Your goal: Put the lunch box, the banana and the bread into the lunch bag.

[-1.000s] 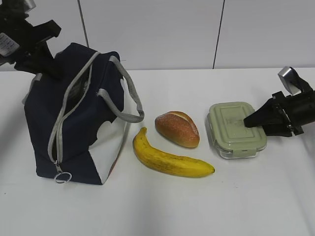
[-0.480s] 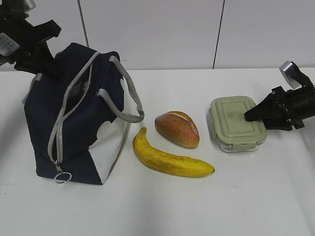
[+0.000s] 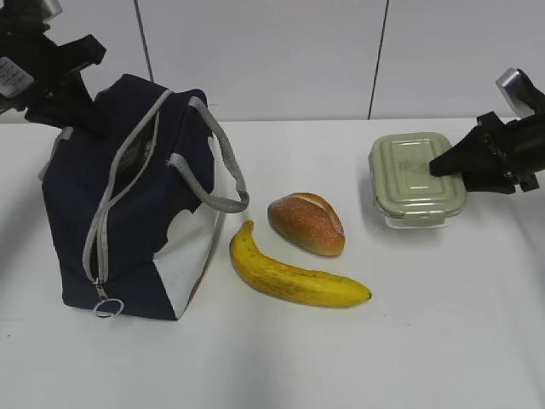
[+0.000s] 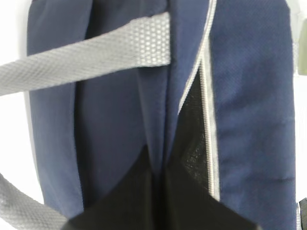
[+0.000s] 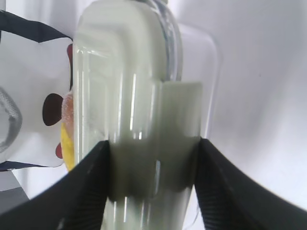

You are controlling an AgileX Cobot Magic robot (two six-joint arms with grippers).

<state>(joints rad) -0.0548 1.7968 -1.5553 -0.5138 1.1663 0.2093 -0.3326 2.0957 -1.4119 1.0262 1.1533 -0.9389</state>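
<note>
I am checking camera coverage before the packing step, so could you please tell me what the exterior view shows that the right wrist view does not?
Only the exterior view shows the full bread, the full banana, the lunch bag's zipper and grey handles, and the left pincer at the bag's far end. Only the right wrist view shows close up the right pincer's fingers pressed against the lunch box lid's clip. Both show the lunch box and the lunch bag.
</note>
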